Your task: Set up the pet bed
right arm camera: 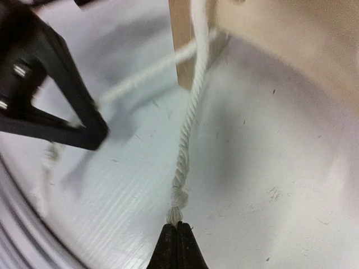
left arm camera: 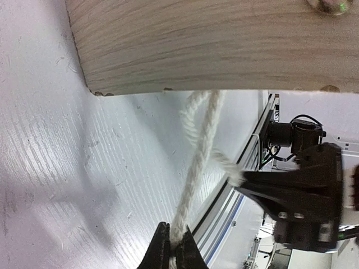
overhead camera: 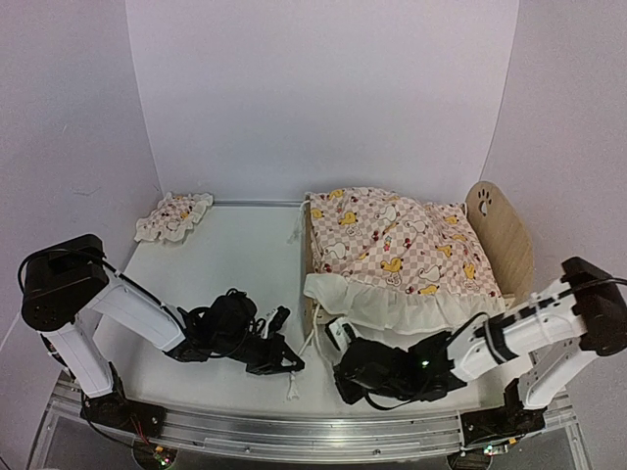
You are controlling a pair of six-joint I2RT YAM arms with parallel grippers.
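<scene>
The white table [overhead camera: 225,284] carries the pet bed [overhead camera: 505,233], which lies just beyond both grippers and stretches off to their right. Its near left corner is the part closest to them, and a pink duck-print cover [overhead camera: 392,245] is draped over it. The left gripper [left arm camera: 171,246] sits low just short of that corner, jaws pressed together on a white cord [left arm camera: 196,162] that runs up to the frame. The right gripper [right arm camera: 178,231], just beside it, pinches the knotted end of a second cord [right arm camera: 188,134] that leads to the bed's leg.
</scene>
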